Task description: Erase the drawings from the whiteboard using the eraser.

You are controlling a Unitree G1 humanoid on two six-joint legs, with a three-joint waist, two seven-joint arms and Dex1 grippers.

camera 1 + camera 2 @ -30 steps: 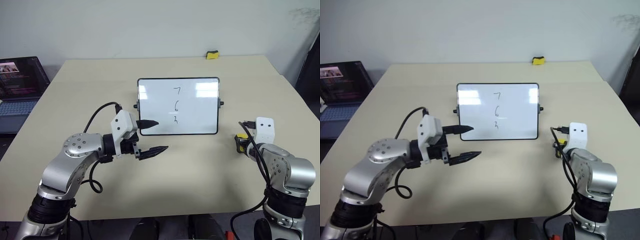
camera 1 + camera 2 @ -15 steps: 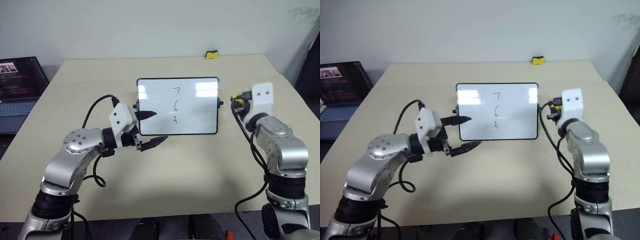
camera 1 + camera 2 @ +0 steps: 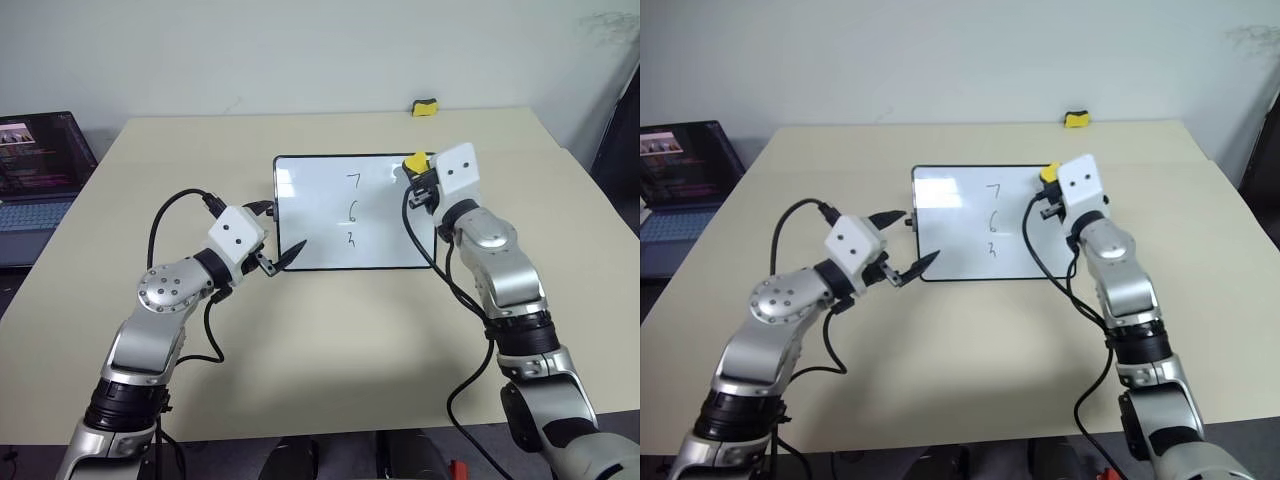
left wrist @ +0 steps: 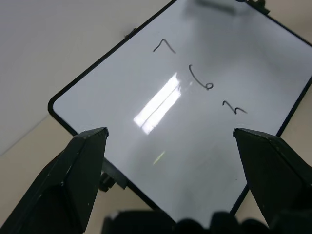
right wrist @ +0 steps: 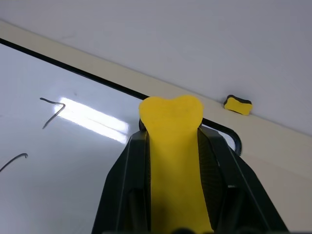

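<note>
The whiteboard [image 3: 320, 225] stands mid-table with a thin black frame. The drawings [image 3: 352, 210], three small black marks in a column, sit near its centre and show again in the left wrist view [image 4: 200, 80]. My right gripper [image 3: 418, 172] is shut on the yellow eraser [image 3: 413, 162], held by the board's upper right corner, right of the marks. From the right wrist, the eraser [image 5: 173, 146] sticks out between the fingers over the board [image 5: 73, 156]. My left gripper [image 3: 280, 232] is open at the board's lower left corner, with nothing between its fingers [image 4: 73, 175].
A second yellow-and-black block [image 3: 425, 107] lies at the table's far edge. An open laptop [image 3: 35, 165] sits off the table's left side. The tan tabletop [image 3: 350, 330] stretches in front of the board, and a wall stands behind.
My right arm rose from the table's right side and swung left, bringing the eraser to the board's upper right corner. My left gripper moved forward to the board's lower left corner and rolled.
</note>
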